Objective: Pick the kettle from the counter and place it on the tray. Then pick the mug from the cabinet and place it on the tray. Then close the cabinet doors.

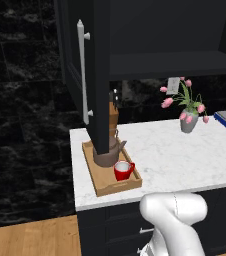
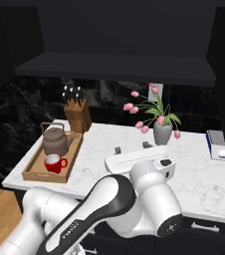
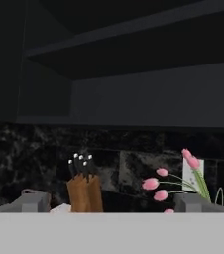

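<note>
At the left of the desk (image 2: 194, 184) you have the tray (image 2: 37, 172), with the kettle (image 2: 55, 141) and the red mug (image 2: 55, 163) both sitting in it, the mug just in front of the kettle. Behind them stands the knife block (image 2: 78, 115). The gripper (image 2: 133, 147) hovers mid-desk, jaws spread apart and empty. The tulip vase (image 2: 163, 132) stands further right. Overhead, the cabinet (image 2: 119, 67) stands open, its left door (image 1: 85, 75) swung out.
</note>
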Robot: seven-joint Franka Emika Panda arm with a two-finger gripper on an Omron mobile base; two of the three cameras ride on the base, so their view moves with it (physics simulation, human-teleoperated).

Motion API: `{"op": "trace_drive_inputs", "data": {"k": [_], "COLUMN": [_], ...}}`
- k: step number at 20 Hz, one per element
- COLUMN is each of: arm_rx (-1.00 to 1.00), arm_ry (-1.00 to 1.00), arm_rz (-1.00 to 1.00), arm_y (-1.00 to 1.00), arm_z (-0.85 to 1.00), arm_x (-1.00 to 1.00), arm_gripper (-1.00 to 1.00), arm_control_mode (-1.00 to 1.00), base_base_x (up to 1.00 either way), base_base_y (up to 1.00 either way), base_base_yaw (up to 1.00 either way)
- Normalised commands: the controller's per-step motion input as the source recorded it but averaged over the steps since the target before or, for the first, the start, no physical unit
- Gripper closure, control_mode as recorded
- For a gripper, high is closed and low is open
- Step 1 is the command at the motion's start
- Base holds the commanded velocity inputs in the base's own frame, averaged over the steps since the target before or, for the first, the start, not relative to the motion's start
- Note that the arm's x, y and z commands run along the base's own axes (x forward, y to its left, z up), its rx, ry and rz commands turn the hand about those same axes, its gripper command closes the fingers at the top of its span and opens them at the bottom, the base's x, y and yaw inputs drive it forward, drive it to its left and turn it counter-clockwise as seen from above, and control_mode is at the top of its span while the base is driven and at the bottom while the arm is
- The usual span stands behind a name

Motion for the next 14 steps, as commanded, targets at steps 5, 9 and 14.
{"op": "trace_drive_inputs", "data": {"k": [5,9,14], "arm_rx": [0.07,0.06,0.00], "arm_ry": [-0.01,-0.11,-0.01], "arm_rz": [-0.16,-0.16,-0.06], "arm_y": [-0.71,-0.87,-0.48], "arm_z": [0.04,0.01,-0.19], "arm_x": [-0.01,-0.12,0.04], "arm_gripper": [-1.00,-1.00,-1.00], "arm_control_mode": [-1.00,-1.00,-1.00], "base_base_x": [0.00,0.00,0.00], "base_base_y": [0.00,0.00,0.00], "base_base_yaw": [0.00,0.00,0.00]}}
